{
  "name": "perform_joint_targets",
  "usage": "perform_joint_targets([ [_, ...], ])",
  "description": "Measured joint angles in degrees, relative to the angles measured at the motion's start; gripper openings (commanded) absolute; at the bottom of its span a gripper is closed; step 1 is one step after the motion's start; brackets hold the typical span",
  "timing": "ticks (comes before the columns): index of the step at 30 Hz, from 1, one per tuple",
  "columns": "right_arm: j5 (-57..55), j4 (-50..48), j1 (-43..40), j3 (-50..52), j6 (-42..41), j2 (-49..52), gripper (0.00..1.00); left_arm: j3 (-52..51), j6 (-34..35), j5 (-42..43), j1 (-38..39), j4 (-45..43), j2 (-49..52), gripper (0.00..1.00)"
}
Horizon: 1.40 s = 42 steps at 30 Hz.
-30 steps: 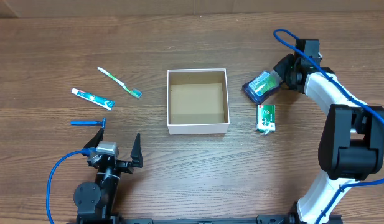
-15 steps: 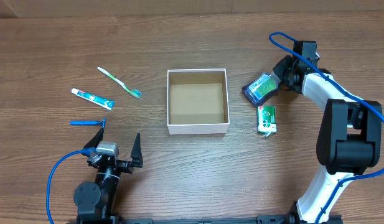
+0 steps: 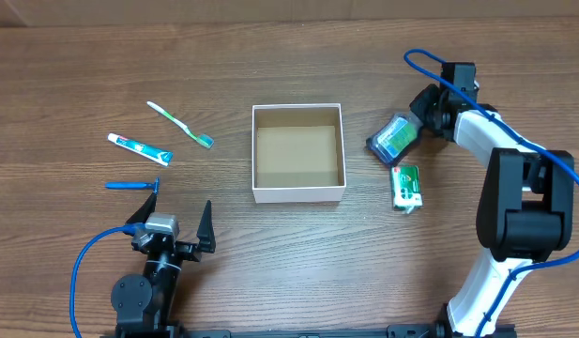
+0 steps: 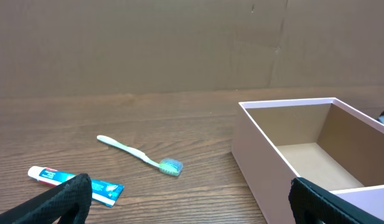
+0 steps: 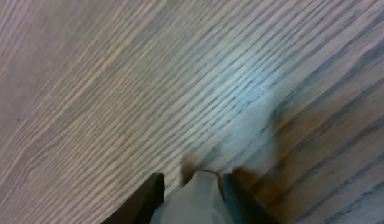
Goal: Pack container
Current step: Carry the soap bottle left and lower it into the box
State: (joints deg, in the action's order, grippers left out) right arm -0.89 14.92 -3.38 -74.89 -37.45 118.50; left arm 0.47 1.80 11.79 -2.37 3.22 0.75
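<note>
At the far left of the wooden table [image 3: 83,75] lie a blue razor [image 3: 131,185], a toothpaste tube [image 3: 139,148] and a green toothbrush [image 3: 180,125], each flat on the wood and apart from the others. My left gripper [image 3: 176,208] sits near the table's front edge, just right of the razor. Its fingers are spread wide with nothing between them. My left wrist camera sees the toothbrush, the tube and a corner of the box.

The container [image 3: 298,194] stands in the middle of the table, open side up. Its walls are white, and inside only its bare brown floor shows.

Just right of it, outside its wall, is a blue-and-green bottle [image 3: 393,138], turned at an angle. Below the bottle a small green-and-white carton [image 3: 406,186] lies on the wood, near it. I cannot tell whether the two touch.

My right gripper [image 3: 420,117] is at the bottle's right end, closed in on it. From my right wrist, something pale sits pinched between my two dark fingers [image 5: 151,198], with wood grain beyond.
</note>
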Motion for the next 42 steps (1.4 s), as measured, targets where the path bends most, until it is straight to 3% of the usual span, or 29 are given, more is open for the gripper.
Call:
perform_joint_targets([
  [5,1.9,1.5,0.0,0.0,-0.9,0.1,0.23,0.0,0.0,0.0,0.0,0.0,0.0,1.0],
  [12,4.2,2.3,-0.1,0.0,-0.6,0.1,0.06,0.0,0.0,0.0,0.0,0.0,0.0,1.0],
  [20,6.6,5.7,0.0,-3.7,5.3,0.1,0.04,0.0,0.0,0.0,0.0,0.0,0.0,1.0],
  [30,8.9,20.7,0.0,-20.4,16.3,-0.6,0.04,0.0,0.0,0.0,0.0,0.0,0.0,1.0],
  [42,10.1,32.8,3.1,-30.4,20.9,-11.5,0.04,0.0,0.0,0.0,0.0,0.0,0.0,1.0],
])
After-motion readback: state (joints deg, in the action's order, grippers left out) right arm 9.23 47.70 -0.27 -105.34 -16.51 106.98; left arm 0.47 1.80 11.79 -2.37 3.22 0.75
